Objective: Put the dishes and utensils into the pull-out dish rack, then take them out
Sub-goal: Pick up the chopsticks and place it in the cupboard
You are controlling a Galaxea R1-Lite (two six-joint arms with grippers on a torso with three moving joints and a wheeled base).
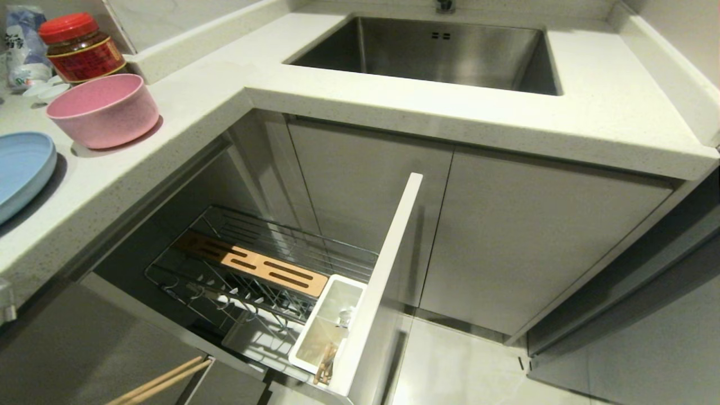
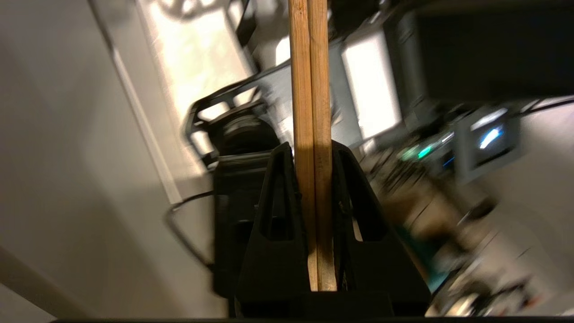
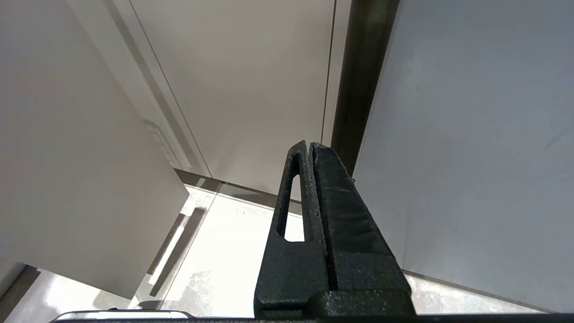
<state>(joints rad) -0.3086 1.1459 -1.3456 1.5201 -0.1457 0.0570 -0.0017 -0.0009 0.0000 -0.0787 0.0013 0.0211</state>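
Light-wood chopsticks (image 2: 313, 134) are clamped in the left end effector (image 2: 314, 152), low beside the pulled-out dish rack (image 1: 264, 270). The right end effector (image 3: 309, 148) is parked, closed and empty. Plate (image 1: 22, 169) and bowl (image 1: 104, 109) sit on the tabletop (image 1: 590, 107); next, probably, the chopsticks need aiming at the white utensil bin (image 1: 326, 323).

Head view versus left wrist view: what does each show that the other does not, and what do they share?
Only the head view shows the pull-out dish rack with its white utensil bin, the pink bowl and blue plate on the counter, and the sink. Only the left wrist view shows the left gripper shut on the chopsticks. Both show those chopsticks.
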